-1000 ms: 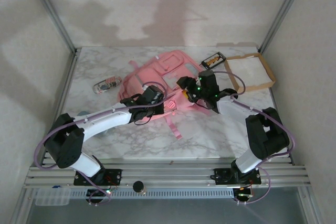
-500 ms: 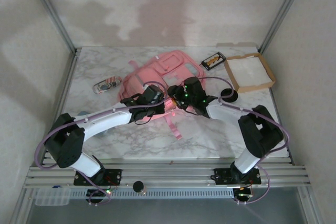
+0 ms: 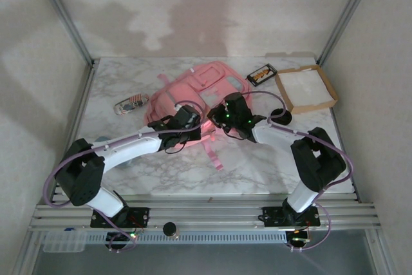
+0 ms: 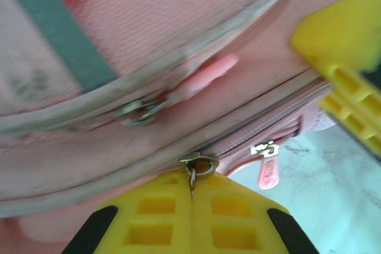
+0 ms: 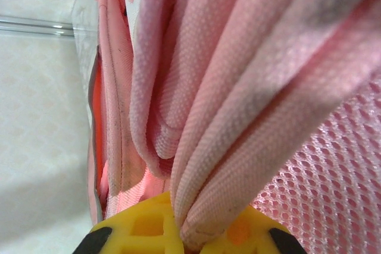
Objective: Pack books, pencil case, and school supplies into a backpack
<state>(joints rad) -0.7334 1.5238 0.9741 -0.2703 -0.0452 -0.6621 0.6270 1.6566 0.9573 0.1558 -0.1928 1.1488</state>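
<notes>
The backpack (image 3: 187, 88) is lying mid-table (image 3: 116, 88), touching both grippers at its near edge. The left gripper (image 4: 191, 178) is pinching a metal zip pull (image 4: 198, 163) on its seam. The right gripper (image 5: 191, 230) is clamping a fold of its woven fabric beside mesh. It is showing puffy pink cloth and grey piping.

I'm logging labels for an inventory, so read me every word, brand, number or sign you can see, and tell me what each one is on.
No text here can be read.
Dark book: orange picture or lettering on the cover, too small to read.
Backpack, pale panel: faint grey marks, too blurred to read.
Patterned pouch: print too small to read.
</notes>
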